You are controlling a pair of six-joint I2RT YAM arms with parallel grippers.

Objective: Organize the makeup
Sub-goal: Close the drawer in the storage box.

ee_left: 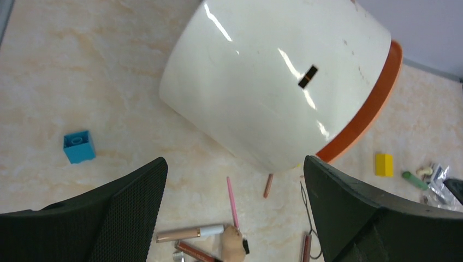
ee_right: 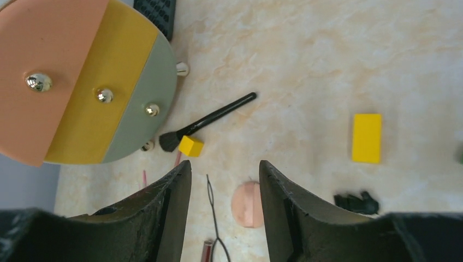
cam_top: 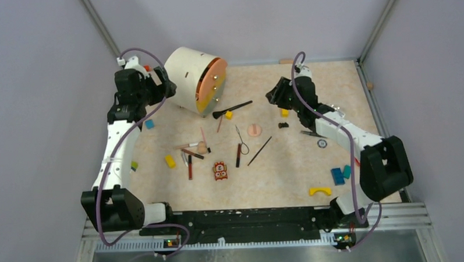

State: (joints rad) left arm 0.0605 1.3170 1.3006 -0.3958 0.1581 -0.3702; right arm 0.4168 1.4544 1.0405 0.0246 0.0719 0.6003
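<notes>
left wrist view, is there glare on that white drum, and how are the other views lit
left wrist: long white glare streaks cross the white drum, details still sharp; right wrist: small bright glints on the drum's metal knobs, otherwise even; top view: flat even light, only faint shadows.

Table (cam_top: pixel 290 184) surface: beige, marbled.
We find a white drum (cam_top: pixel 187 80) on its side at the rear, with sticks (cam_top: pixel 192 153), a black brush (cam_top: pixel 234 107) and a peach puff (cam_top: pixel 253 129) centrally, and blocks (cam_top: pixel 170 161) scattered.
</notes>
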